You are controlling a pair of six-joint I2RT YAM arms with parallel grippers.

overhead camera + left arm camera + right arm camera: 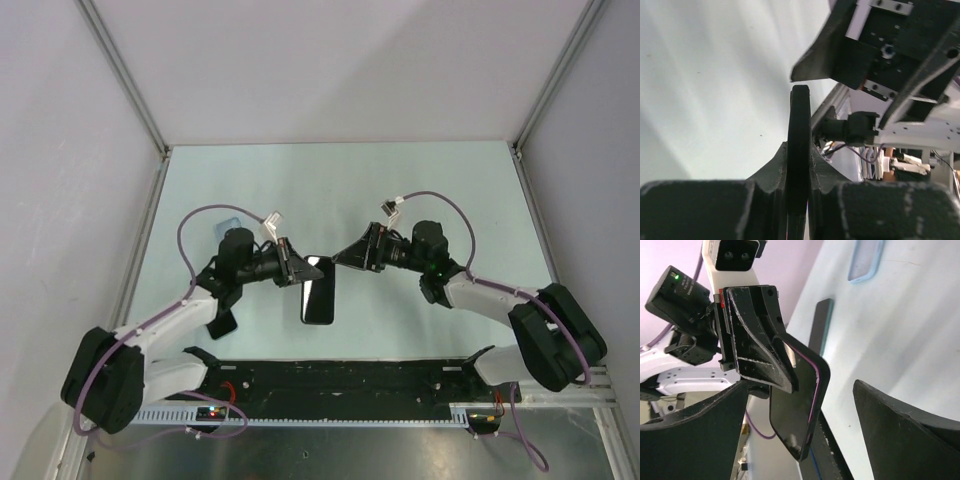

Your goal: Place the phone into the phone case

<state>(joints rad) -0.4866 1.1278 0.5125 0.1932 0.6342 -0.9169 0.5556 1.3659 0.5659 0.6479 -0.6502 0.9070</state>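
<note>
The phone (318,292) is a black slab hanging tilted above the table. My left gripper (298,268) is shut on its upper left edge. In the left wrist view the phone (799,145) shows edge-on, pinched between the two fingers of that gripper (799,170). My right gripper (345,255) stands open just right of the phone's top and touches nothing. In the right wrist view the phone (792,410) sits between the spread fingers of the right gripper (799,385). The pale-blue phone case (228,225) (866,260) lies flat on the table behind the left arm.
Another black slab (222,322) (820,325) lies on the table under the left forearm. A black rail (340,385) runs along the near edge between the arm bases. Walls with metal posts (130,90) close in the table on three sides.
</note>
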